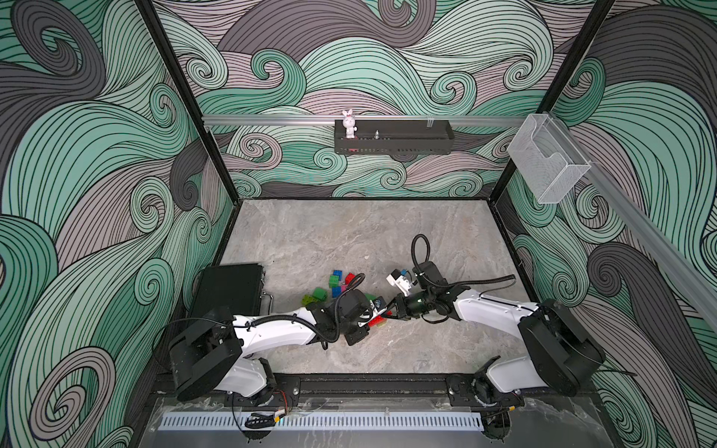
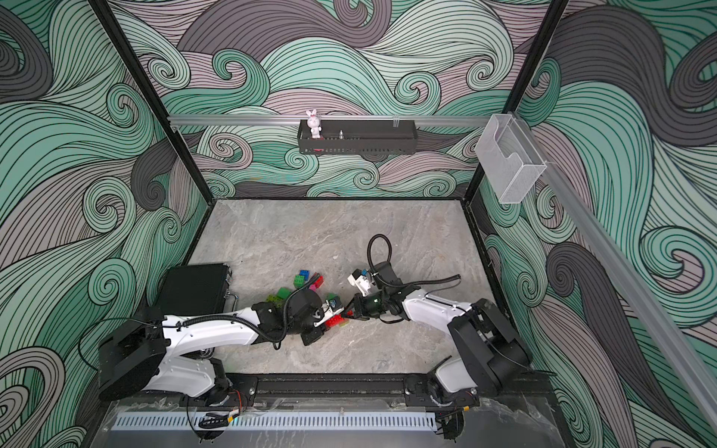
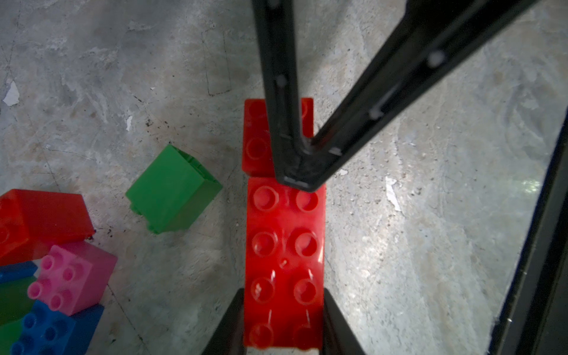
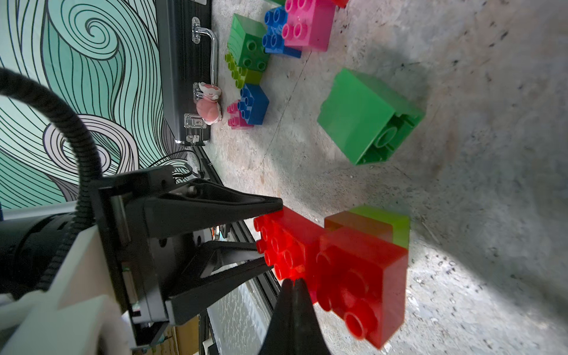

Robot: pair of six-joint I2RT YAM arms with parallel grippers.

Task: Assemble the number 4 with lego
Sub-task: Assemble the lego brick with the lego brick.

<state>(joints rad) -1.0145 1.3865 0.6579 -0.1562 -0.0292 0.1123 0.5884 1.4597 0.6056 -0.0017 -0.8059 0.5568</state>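
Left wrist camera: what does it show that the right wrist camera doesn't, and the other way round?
Only the left wrist view: nearly the whole studded top of the long red brick, seen from above.
Only the right wrist view: the black case, the pink toy beside it, and a lime brick by the red ones.
Both: the long red brick held in the left gripper, the shut right gripper at its seam with the short red brick, and the green brick on its side.
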